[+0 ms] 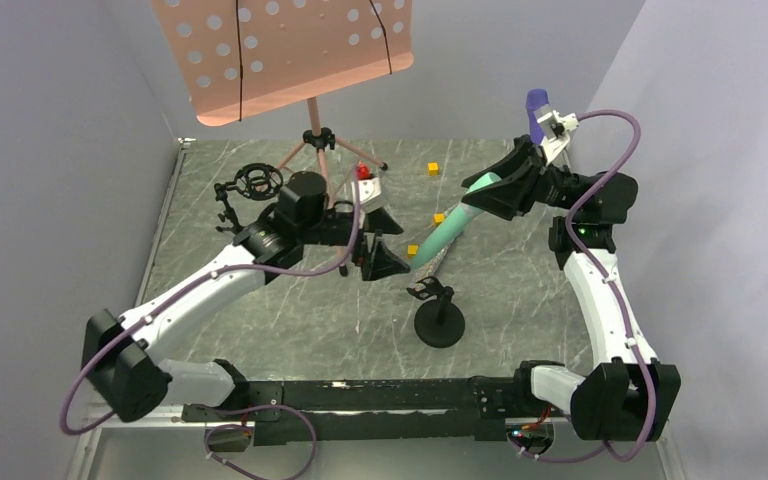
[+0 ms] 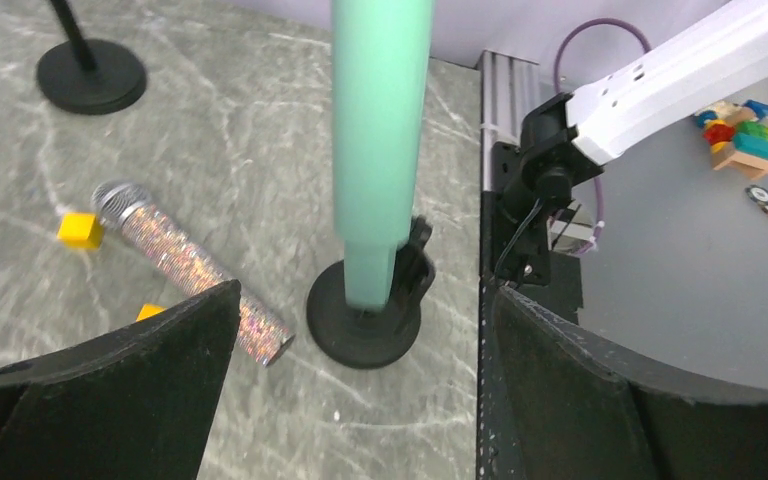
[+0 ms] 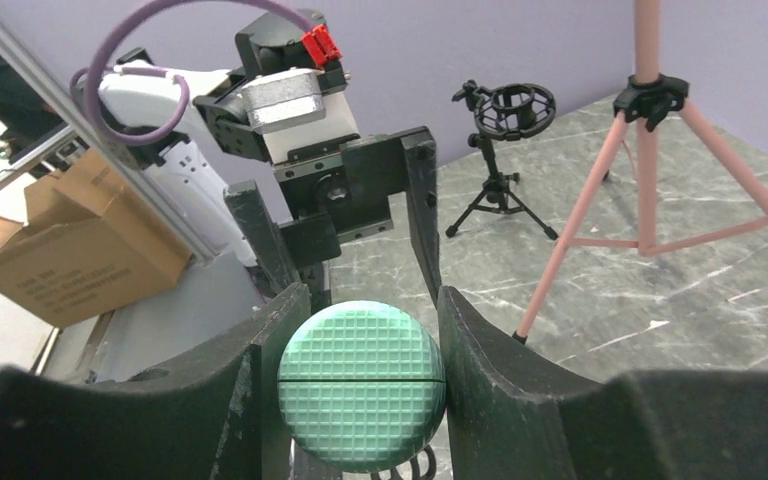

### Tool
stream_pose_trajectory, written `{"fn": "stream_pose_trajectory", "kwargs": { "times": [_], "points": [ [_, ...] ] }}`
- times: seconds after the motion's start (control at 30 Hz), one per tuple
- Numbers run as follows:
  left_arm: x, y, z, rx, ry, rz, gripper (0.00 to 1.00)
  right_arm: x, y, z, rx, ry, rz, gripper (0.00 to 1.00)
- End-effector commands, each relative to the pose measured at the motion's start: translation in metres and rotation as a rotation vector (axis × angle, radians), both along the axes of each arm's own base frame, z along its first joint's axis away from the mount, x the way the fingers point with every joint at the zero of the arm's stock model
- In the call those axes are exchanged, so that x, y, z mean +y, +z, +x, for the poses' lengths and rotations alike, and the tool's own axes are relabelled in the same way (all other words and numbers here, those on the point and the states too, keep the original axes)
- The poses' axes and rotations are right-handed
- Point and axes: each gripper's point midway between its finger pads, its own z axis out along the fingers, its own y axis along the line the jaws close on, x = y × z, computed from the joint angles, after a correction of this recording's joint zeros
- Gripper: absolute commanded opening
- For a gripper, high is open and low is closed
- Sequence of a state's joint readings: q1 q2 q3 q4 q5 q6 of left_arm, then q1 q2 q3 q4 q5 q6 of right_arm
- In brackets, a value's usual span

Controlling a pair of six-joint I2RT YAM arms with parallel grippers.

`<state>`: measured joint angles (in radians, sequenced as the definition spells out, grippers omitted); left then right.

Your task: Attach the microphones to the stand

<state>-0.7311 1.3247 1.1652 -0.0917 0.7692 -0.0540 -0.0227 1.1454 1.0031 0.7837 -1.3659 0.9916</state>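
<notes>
From above, the right gripper [image 1: 480, 195] clasps the mint-teal microphone [image 1: 445, 232] near its head, tail slanting toward the round-base stand [image 1: 440, 322]. The left wrist view shows the left gripper [image 2: 360, 300] spread and empty, and the tail still short of the stand's clip [image 2: 418, 262]; it is best pressed straight in, handle aligned. The right wrist view shows the mesh head [image 3: 362, 385] clenched between the fingers [image 3: 480, 350].

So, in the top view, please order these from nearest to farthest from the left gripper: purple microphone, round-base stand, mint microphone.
1. The mint microphone, just right of the left gripper.
2. The round-base stand, front right.
3. The purple microphone, far back right.
</notes>
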Motion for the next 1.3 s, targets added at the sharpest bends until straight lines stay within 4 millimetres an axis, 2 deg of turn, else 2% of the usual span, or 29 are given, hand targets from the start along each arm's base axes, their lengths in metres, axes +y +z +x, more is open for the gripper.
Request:
{"fn": "stream_pose_trajectory", "kwargs": {
  "times": [0.0,0.07,0.17,0.27,0.3,0.4,0.53,0.67,0.7,0.73,0.77,0.8,1.0,1.17,1.27],
  "points": [
    [0.025,0.006,0.001,-0.087,0.069,-0.061,0.99,-0.007,0.034,-0.016,-0.097,-0.018,0.010,0.11],
    [0.033,-0.010,-0.002,-0.103,0.082,-0.037,0.99,-0.009,0.034,-0.017,-0.093,-0.025,0.001,0.11],
    [0.037,-0.033,-0.010,-0.134,0.076,-0.020,0.91,-0.012,0.030,-0.015,-0.104,-0.052,-0.021,0.11],
    [0.034,-0.047,-0.010,-0.214,0.073,0.018,0.75,-0.014,0.027,-0.013,-0.101,-0.068,-0.043,0.11],
    [0.032,-0.050,-0.009,-0.232,0.069,0.031,0.66,-0.015,0.027,-0.014,-0.102,-0.070,-0.049,0.11],
    [0.023,-0.054,-0.003,-0.272,0.042,0.050,0.51,-0.017,0.030,-0.019,-0.099,-0.072,-0.062,0.11],
    [0.004,-0.048,0.001,-0.311,-0.004,0.050,0.43,-0.019,0.033,-0.026,-0.103,-0.087,-0.086,0.11],
    [-0.014,-0.053,-0.004,-0.335,-0.083,0.073,0.34,-0.021,0.030,-0.030,-0.117,-0.127,-0.124,0.11],
    [-0.018,-0.057,-0.007,-0.333,-0.114,0.076,0.29,-0.021,0.030,-0.031,-0.130,-0.136,-0.134,0.11],
    [-0.021,-0.058,-0.010,-0.337,-0.148,0.069,0.21,-0.021,0.029,-0.034,-0.131,-0.139,-0.138,0.11],
    [-0.022,-0.065,-0.014,-0.314,-0.177,0.089,0.07,-0.021,0.028,-0.036,-0.128,-0.139,-0.140,0.11],
    [-0.024,-0.068,-0.015,-0.306,-0.188,0.097,0.01,-0.021,0.026,-0.038,-0.125,-0.139,-0.142,0.11],
    [-0.027,-0.080,-0.011,-0.311,-0.184,0.121,0.07,-0.022,0.016,-0.047,-0.119,-0.138,-0.149,0.11],
    [-0.033,-0.083,-0.019,-0.303,-0.229,0.124,0.13,-0.022,0.012,-0.047,-0.117,-0.140,-0.150,0.11],
    [-0.036,-0.088,-0.025,-0.293,-0.259,0.131,0.14,-0.023,0.004,-0.044,-0.104,-0.148,-0.151,0.11]
  ]
}}
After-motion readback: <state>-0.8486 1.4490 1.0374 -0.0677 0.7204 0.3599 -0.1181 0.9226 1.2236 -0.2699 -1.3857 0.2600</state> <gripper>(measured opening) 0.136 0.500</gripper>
